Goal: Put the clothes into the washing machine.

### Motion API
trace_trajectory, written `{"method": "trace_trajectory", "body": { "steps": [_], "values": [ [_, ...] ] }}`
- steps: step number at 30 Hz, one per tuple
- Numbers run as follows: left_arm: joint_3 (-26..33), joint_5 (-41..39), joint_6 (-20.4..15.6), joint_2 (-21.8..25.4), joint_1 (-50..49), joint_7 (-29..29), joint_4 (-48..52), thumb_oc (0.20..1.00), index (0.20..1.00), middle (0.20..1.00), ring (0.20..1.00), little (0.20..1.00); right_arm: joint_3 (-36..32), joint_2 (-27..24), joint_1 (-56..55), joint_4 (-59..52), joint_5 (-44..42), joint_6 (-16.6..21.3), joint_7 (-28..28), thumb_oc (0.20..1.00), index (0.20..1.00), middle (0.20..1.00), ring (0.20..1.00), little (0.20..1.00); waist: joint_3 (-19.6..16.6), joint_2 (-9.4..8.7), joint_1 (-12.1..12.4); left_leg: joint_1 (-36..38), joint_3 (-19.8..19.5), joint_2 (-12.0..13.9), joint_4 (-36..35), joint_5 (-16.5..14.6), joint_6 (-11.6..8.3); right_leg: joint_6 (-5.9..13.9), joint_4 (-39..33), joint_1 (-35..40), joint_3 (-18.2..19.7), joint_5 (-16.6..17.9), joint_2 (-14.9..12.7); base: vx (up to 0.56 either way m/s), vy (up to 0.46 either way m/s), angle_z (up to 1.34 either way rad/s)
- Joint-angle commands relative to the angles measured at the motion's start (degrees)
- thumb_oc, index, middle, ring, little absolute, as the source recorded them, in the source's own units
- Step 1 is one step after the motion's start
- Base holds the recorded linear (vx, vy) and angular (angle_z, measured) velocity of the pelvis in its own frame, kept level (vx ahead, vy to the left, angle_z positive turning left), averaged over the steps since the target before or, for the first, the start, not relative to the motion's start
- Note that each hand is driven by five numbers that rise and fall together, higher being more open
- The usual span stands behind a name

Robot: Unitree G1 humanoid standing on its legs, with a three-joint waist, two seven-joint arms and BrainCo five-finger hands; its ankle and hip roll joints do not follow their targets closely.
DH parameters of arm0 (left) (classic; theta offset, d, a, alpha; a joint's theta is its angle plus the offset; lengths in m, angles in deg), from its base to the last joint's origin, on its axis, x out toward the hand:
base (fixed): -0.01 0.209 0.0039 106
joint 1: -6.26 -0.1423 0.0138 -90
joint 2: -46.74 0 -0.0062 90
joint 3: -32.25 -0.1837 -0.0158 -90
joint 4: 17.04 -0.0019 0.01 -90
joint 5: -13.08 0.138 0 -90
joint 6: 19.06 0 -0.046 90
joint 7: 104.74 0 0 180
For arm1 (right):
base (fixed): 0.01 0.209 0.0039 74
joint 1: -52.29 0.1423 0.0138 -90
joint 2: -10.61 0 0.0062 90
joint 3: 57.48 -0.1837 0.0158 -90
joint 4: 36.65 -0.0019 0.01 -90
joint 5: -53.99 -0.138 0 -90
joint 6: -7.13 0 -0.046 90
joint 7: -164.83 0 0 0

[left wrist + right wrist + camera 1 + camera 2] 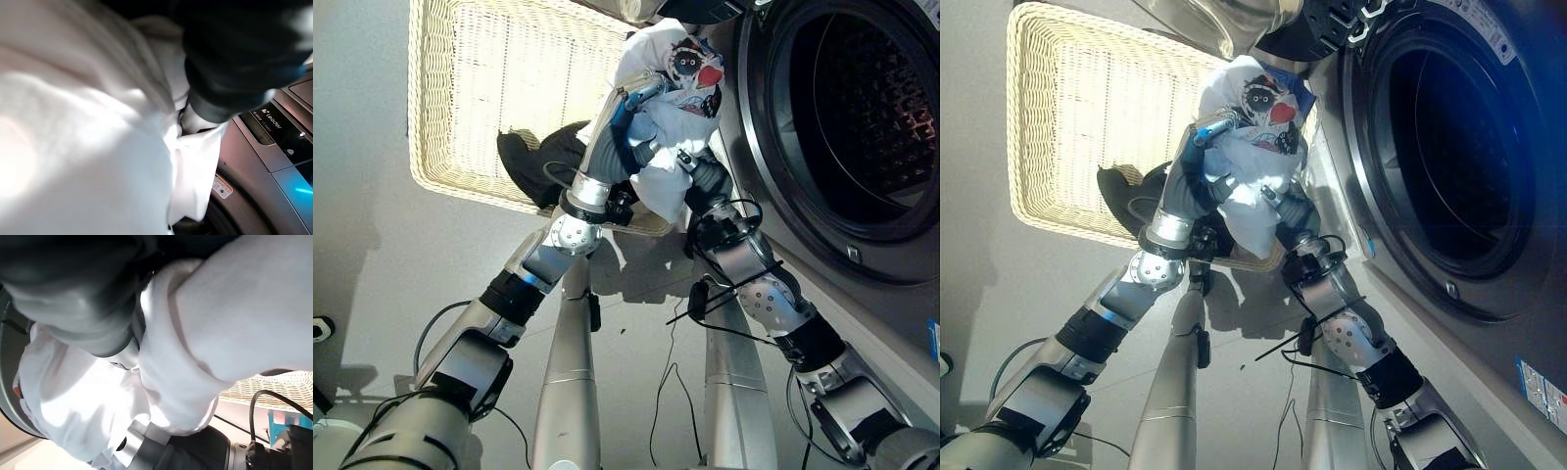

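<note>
On the floor at the far left sits a pale wicker basket (450, 108), and a dark garment (533, 162) is draped over its near rim, not yet picked up. Just right of it, both arms rise to a white garment (671, 108) with a printed cartoon face, held up between the basket and the washing machine (891, 245).

The left hand (641, 98) reaches into the bundle from the basket side; at least 1 silver finger shows curled into the cloth, so it appears to be gripping the white garment. The right hand (700, 174) supports the bundle from below, on the machine side. Its dark cover shows, but its fingers are buried in folds, so I cannot tell whether they are closed on the cloth or merely under it. Holding the cloth with 2 hands probably keeps it gathered so it clears the door ring without trailing.

At the far right the round opening of the drum (876, 108) stands open and dark, with the garment just beside its rim but not inside. By my judgement the carry is underway and the push into the drum remains.

Both wrist views are crowded by white cloth, which hides the grip itself. The drum's interior is too dark to tell whether anything lies in it.
</note>
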Motion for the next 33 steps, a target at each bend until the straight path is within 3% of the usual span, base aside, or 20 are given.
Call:
{"method": "trace_trajectory", "body": {
  "steps": [1, 2, 16, 22, 33],
  "values": [
    [-3.1, 0.2, -4.4, -2.2, 0.3, 0.3, 8.5, 0.583, 0.583, 0.583, 0.583, 0.583, -0.1, 3.1, 2.2, -7.9, -1.8, 3.4, 4.6, 0.200, 0.200, 0.200, 0.200, 0.200, -0.5, 1.13, -0.9, -1.7, -0.5, -7.5, 2.8, -0.7, 4.93, 5.35, -6.5, 3.4, -5.8, 6.2, 3.2, 0.00, 0.000, 0.00],
    [-3.1, 0.5, -3.9, -2.2, 0.1, -0.5, 8.5, 1.000, 1.000, 1.000, 1.000, 1.000, -0.1, 3.1, 2.2, -7.9, -1.9, 3.7, 4.4, 0.200, 0.200, 0.200, 0.200, 0.200, -0.5, 1.15, -0.9, -1.8, -0.6, -7.5, 2.8, -0.6, 4.94, 5.35, -6.4, 3.3, -5.7, 6.3, 3.2, 0.00, 0.000, 0.00],
    [-1.8, 1.0, 0.3, -0.9, -2.0, 0.3, 8.4, 1.000, 1.000, 1.000, 1.000, 1.000, -1.8, 2.4, 1.0, -8.1, -0.8, 6.0, 3.7, 0.200, 0.200, 0.200, 0.200, 0.200, -0.5, 1.58, -0.6, -2.1, -0.6, -7.5, 3.2, -0.5, 4.87, 5.46, -6.2, 3.1, -5.9, 6.3, 2.8, 0.00, 0.000, 0.00],
    [-1.2, 1.7, 0.9, 0.9, -3.3, -0.1, 8.1, 1.000, 1.000, 1.000, 1.000, 1.000, -3.6, 0.8, -0.1, -8.0, -0.9, 8.6, 3.8, 0.200, 0.200, 0.200, 0.200, 0.200, -0.5, 1.77, -0.6, -1.8, -0.5, -7.4, 3.0, -0.5, 4.86, 5.54, -6.2, 3.3, -5.9, 6.3, 2.7, 0.00, 0.000, 0.00],
    [3.1, -2.3, -2.7, 0.4, -6.4, -12.1, 6.4, 1.000, 1.000, 1.000, 1.000, 1.000, -7.2, 0.7, -1.6, -6.6, -2.3, 11.8, 3.5, 0.200, 0.200, 0.200, 0.200, 0.200, -0.5, 1.86, -0.4, -2.2, -1.0, -7.3, 3.5, -0.8, 4.96, 5.46, -5.3, 2.7, -5.6, 6.1, 2.5, 0.00, 0.000, 0.00]
  ]
}}
